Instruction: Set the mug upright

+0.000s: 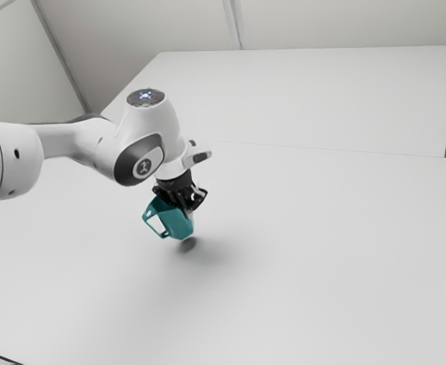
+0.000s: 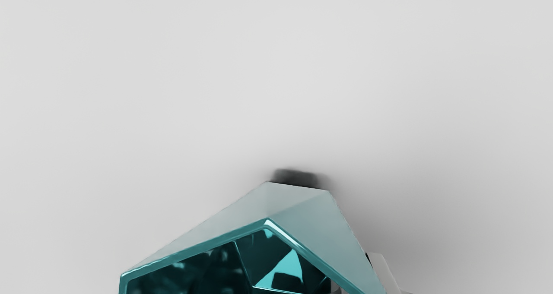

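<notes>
Container: one teal, faceted mug [image 1: 176, 222], under the gripper [image 1: 186, 211] and just over the table [image 1: 307, 258].
Mug interior: dark teal, glossy, with bright facets, seen through the mouth in the wrist view. Also inside, a small part of one finger [image 2: 335, 286], next to the wall. Deeper contents: cannot tell, with much of the interior out of sight.
Mouth direction: mostly upward, toward the gripper, with the angular rim [image 2: 194, 250] facing the wrist camera.
Base direction: downward, toward the table. Contact with the table: cannot tell.
Long axis: closer to vertical than to flat, yet tilted. Mouth end leaning toward the exterior view's left, base end toward its right.
Handle: out to the exterior view's left of the mug body, angular and open in the middle [image 1: 164, 234].
Gripper: closed on the mug by its wall, with one finger inside the mouth and the other against the outer face [image 2: 383, 270].
Arm: in from the exterior view's left, with the white hand [image 1: 176, 161] directly above the mug.
Shadow: small dark patch [image 2: 296, 178] on the table, right beside the base edge, with a softer, wider shade around it.
</notes>
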`<state>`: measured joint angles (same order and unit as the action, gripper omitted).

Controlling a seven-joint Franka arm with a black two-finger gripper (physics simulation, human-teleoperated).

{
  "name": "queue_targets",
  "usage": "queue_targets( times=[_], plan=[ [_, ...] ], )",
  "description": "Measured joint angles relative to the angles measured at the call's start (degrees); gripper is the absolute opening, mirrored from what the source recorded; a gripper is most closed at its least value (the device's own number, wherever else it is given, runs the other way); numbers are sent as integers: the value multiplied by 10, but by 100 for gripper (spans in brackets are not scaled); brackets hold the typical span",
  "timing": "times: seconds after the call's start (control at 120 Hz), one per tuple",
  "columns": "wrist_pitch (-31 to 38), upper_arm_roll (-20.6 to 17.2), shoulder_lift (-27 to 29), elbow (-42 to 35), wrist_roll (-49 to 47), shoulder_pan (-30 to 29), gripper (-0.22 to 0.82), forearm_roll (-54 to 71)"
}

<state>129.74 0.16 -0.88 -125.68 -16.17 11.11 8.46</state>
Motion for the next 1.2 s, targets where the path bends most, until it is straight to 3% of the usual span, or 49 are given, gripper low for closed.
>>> queue_targets(
  times=[0.425, 0.6, 0.733, 1.042, 1.2],
  plan=[
    [50, -1, -61, -2, -14, -12, -18, 0],
    [53, -1, -55, -2, -13, -12, 21, -5],
    [50, -1, -36, -1, -11, -12, 39, -7],
    [23, -5, 16, 20, -8, -1, 56, -13],
    [-37, -8, 26, 92, -2, 9, 58, -16]
  ],
)
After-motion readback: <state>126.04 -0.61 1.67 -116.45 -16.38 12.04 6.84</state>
